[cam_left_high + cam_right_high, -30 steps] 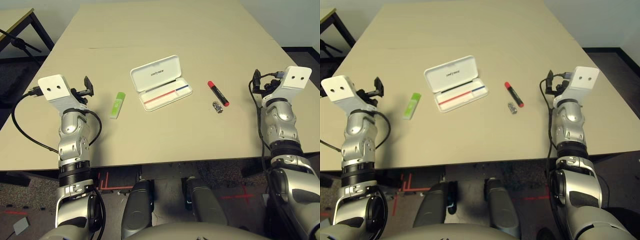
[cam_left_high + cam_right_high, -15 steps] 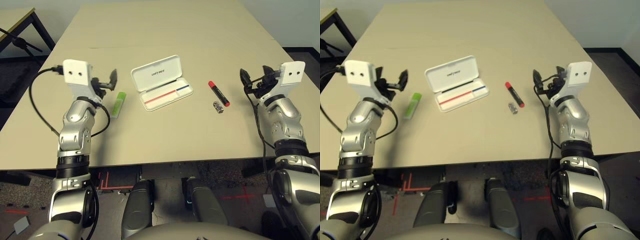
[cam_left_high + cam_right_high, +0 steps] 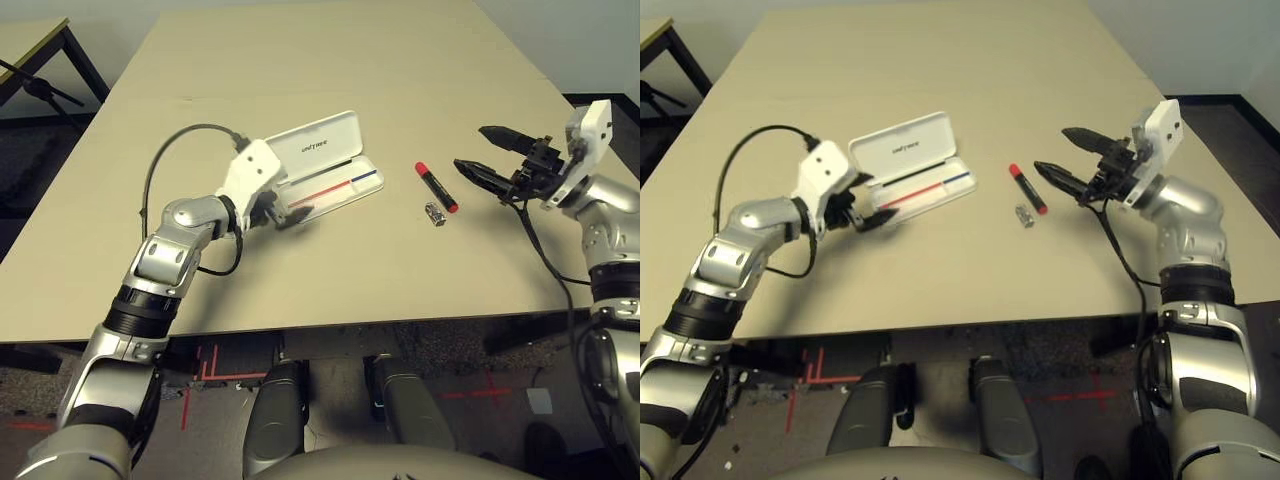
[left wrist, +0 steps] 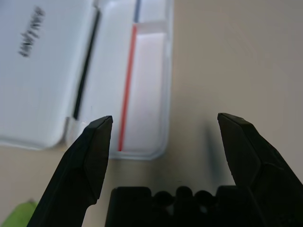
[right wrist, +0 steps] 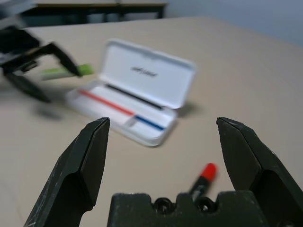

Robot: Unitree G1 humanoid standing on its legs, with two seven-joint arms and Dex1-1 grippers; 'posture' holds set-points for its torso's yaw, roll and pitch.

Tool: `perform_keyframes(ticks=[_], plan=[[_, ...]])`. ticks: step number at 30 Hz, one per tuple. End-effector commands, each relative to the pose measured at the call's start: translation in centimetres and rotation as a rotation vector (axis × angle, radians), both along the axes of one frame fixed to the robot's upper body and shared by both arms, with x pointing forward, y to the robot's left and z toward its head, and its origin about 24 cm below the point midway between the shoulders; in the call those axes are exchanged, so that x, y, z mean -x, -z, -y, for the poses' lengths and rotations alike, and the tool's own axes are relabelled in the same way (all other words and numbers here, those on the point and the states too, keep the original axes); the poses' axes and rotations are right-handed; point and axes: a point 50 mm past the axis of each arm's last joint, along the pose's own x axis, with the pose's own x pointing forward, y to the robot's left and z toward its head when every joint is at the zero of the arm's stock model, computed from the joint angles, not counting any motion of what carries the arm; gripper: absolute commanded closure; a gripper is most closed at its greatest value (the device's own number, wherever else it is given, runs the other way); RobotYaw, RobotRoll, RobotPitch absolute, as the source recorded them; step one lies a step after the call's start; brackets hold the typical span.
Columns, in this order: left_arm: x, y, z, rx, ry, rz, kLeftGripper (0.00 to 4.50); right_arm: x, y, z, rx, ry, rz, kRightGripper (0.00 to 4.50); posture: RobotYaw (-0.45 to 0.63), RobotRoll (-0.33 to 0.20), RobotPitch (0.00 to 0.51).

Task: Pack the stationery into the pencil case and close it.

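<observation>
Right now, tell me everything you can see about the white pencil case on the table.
The pencil case is a flat white box of hard-looking plastic with rounded corners. It lies open on the tan table, lid tilted back with small dark lettering on its inner face. A black strip runs along the hinge; the tray shows a red line and a shorter blue one. The open left gripper hovers just off its near-left corner; whether it touches, I cannot tell.

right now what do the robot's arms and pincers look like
Both forearms are jointed silver metal with black rings. Each wrist carries a white boxy housing, and a black cable loops from it to the arm. The left pincer and the right pincer each have two tapered black fingers.
</observation>
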Motion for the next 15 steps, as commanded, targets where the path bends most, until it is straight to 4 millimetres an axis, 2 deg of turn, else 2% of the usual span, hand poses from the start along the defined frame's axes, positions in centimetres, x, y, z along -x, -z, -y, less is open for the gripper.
perform_keyframes(ticks=[1, 7, 13, 15], plan=[[-0.4, -0.1, 0.4, -0.069, 0.038, -0.062, 0.04, 0.3, -0.8, -0.6, 0.042, -0.11, -0.001, 0.0, -0.04, 0.0, 0.109], [-1.7, -0.6, 1.3, -0.148, 0.043, -0.116, 0.04, 0.8, -0.6, -0.9, 0.088, -0.192, -0.021, 0.0, -0.04, 0.0, 0.112], [-3.2, -0.6, 2.2, -0.265, -0.008, -0.136, 0.04, 0.9, -0.6, -1.1, 0.085, -0.2, -0.023, 0.0, -0.05, 0.0, 0.113], [-3.3, -0.5, 2.7, -0.281, 0.022, -0.143, 0.04, 0.9, -0.6, -1.1, 0.082, -0.2, -0.022, 0.0, -0.06, 0.0, 0.114]])
